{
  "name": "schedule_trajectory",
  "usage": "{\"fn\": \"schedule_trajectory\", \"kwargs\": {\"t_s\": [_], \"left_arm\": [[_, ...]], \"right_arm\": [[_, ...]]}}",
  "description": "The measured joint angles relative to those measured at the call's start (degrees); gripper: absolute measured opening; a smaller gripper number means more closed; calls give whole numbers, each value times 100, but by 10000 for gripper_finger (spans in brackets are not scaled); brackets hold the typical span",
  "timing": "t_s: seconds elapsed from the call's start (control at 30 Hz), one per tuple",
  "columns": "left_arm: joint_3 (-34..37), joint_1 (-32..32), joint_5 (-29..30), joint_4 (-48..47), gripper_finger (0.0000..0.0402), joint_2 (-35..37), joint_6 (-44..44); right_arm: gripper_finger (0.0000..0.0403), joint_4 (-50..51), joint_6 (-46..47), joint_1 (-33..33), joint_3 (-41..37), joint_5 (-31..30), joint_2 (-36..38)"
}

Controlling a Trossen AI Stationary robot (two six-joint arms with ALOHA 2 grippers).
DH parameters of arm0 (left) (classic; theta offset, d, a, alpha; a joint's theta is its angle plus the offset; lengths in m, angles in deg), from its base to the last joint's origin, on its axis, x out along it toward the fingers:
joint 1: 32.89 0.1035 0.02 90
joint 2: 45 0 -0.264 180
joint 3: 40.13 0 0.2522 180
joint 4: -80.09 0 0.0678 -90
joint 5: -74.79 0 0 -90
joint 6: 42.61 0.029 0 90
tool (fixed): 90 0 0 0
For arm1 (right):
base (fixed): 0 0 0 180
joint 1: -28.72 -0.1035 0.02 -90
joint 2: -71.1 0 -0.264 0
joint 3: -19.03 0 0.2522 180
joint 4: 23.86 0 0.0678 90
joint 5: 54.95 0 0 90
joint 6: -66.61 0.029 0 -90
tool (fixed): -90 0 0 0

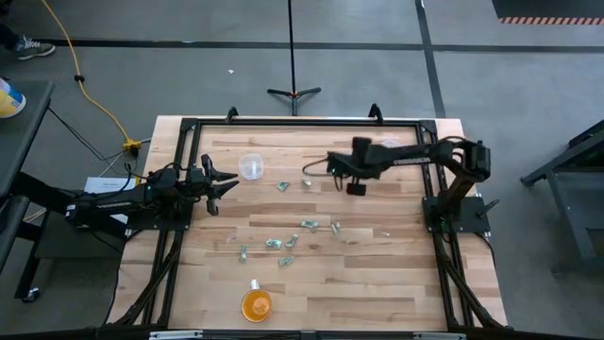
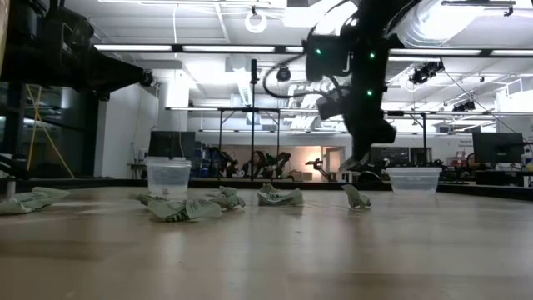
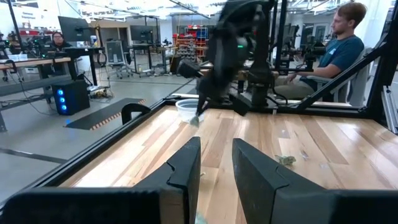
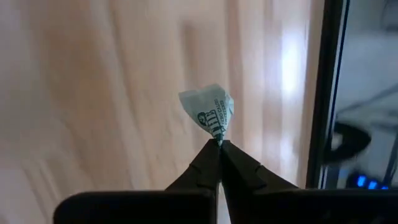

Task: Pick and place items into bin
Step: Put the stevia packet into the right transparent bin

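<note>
Several tiny pale-green and silvery wrapped pieces [image 1: 283, 242] lie scattered on the middle of the wooden table. My right gripper [image 4: 219, 144] reaches in from the right over the table's far half and is shut on one such piece [image 4: 208, 111]. In the left wrist view it stands in front of a clear cup [image 3: 185, 108]. My left gripper [image 1: 225, 184] waits open at the table's left side, near another clear cup [image 1: 250, 167]. It touches nothing. My right gripper pinches the pale-green wrapper by its twisted end [image 4: 219, 138] between the two fingertips [image 4: 208, 155]. The fingers point down at it from above. The rest of the wrapper sticks out beyond the tips. In the left wrist view the piece [image 3: 194, 119] hangs just above the table.
An orange round cup [image 1: 257, 304] stands near the table's near edge. A black frame [image 1: 302, 121] runs around the tabletop. More pieces lie beside the left cup [image 2: 185, 208]. People sit in the room beyond the table [image 3: 339, 43].
</note>
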Motion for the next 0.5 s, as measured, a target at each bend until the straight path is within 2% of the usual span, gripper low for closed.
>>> {"fn": "schedule_trajectory", "kwargs": {"t_s": [0.3,0.5], "left_arm": [[0,0,-2,-2,128,0,0],[0,0,-2,-4,128,0,-1]], "right_arm": [[2,667,357,728,-79,317,970],[2,499,360,1537,-681,1091,1790]]}}
